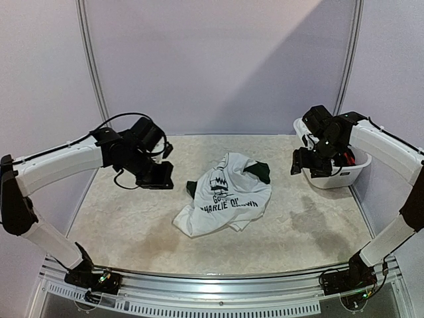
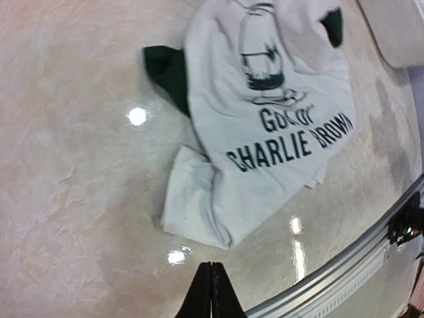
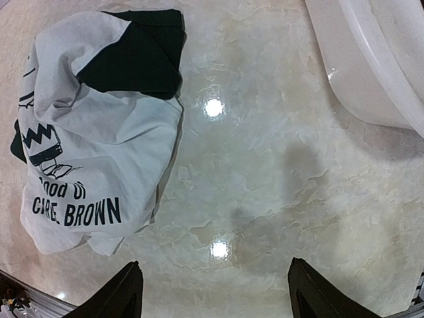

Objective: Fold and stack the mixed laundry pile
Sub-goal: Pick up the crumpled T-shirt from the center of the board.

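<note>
Pale lilac wall panels (image 1: 218,59) stand behind a beige, marble-patterned table (image 1: 132,218). Its glossy top reflects small round light spots (image 3: 213,107). A metal rail (image 1: 218,281) edges the near side.

We see the left gripper (image 2: 211,295) pressed shut and empty over the pale bench (image 2: 79,199). Beyond it lies a crumpled white T-shirt (image 2: 265,165) with black lettering, a dark green piece (image 2: 165,69) peeking from under its edge

Elbow bent, left arm (image 1: 56,164) reaches inward, wrist tipped down. The left gripper (image 2: 211,295) has its fingers pressed flat together, empty. The right arm (image 1: 391,149) arches up and in. The right gripper (image 3: 218,297) points down, fingers spread wide, nothing between them.
</note>
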You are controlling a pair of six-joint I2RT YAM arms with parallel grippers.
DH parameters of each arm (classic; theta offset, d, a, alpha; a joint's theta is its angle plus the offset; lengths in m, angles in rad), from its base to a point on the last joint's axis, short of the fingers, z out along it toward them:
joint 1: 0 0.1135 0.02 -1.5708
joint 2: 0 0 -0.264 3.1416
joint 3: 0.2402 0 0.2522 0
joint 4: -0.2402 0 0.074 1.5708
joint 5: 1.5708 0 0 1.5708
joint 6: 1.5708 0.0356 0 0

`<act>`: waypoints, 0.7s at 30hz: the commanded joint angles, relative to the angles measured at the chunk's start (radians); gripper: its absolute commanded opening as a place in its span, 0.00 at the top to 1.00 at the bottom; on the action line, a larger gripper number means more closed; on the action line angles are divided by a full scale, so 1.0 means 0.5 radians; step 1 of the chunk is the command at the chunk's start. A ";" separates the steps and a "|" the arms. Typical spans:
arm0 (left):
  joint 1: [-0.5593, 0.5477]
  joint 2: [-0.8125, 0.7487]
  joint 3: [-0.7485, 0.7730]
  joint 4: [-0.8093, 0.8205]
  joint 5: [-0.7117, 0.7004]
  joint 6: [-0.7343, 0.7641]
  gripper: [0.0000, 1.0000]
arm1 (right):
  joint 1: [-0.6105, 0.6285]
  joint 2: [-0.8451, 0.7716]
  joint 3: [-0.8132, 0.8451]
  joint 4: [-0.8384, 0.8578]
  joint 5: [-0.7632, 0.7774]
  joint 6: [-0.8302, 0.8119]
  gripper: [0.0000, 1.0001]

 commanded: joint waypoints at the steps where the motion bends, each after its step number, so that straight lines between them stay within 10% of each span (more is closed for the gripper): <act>1: 0.291 -0.155 -0.202 0.081 0.225 -0.191 1.00 | -0.016 -0.046 -0.034 0.083 -0.117 0.030 0.24; 8: 0.529 -0.097 -0.328 -0.044 0.212 -0.310 0.92 | -0.015 -0.017 -0.043 0.139 -0.227 0.063 0.24; 11: 0.508 -0.087 -0.244 -0.123 0.116 -0.251 0.67 | -0.011 -0.001 -0.056 0.173 -0.278 0.058 0.24; 15: 0.335 -0.068 -0.031 -0.250 -0.100 0.040 0.41 | -0.015 0.025 -0.073 0.244 -0.359 0.038 0.24; 21: -0.116 0.213 0.339 -0.300 -0.255 0.418 0.35 | -0.012 0.126 -0.064 0.336 -0.471 -0.017 0.23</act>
